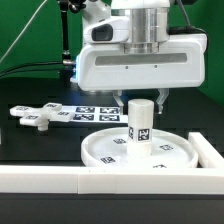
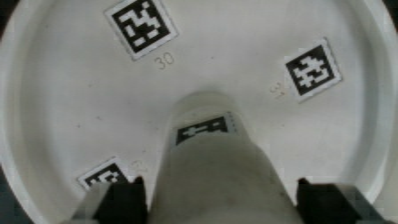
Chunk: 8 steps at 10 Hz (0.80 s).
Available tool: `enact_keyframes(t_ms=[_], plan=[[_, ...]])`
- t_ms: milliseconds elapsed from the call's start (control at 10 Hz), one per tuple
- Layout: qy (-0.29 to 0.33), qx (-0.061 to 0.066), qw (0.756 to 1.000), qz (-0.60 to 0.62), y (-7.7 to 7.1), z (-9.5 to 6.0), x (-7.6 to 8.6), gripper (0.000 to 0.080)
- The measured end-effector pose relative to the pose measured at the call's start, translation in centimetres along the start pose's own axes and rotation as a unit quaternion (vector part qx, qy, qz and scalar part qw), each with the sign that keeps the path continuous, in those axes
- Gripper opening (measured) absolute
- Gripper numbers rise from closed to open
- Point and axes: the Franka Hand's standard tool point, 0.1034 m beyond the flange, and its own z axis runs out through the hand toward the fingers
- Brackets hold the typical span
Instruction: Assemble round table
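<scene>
white post [image 1: 141, 124] is seen upright on the round disc [image 1: 100, 150], straddled by the claw [image 2: 222, 202]; clamping cannot be told.

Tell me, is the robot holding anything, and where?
Cannot tell. The gripper straddles the top of the post standing on the disc, but squeezing isn't clear.

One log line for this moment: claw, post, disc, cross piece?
claw: astride post, grip unclear | post: upright on round disc | cross-shaped piece: flat on table, apart from disc
</scene>
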Motion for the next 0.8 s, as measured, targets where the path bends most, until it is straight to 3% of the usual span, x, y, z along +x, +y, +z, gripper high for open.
enact_keyframes(t_ms=[400, 700, 800], plan=[[0.0, 0.001, 0.996, 0.089, -0.12, -0.01, 0.01, 0.0406], [-0.004, 0.016, 0.973, 0.23, -0.15, -0.02, -0.01, 0.0406], [-0.009, 0.024, 0.953, 0.301, -0.3, 0.02, -0.09, 0.0406]])
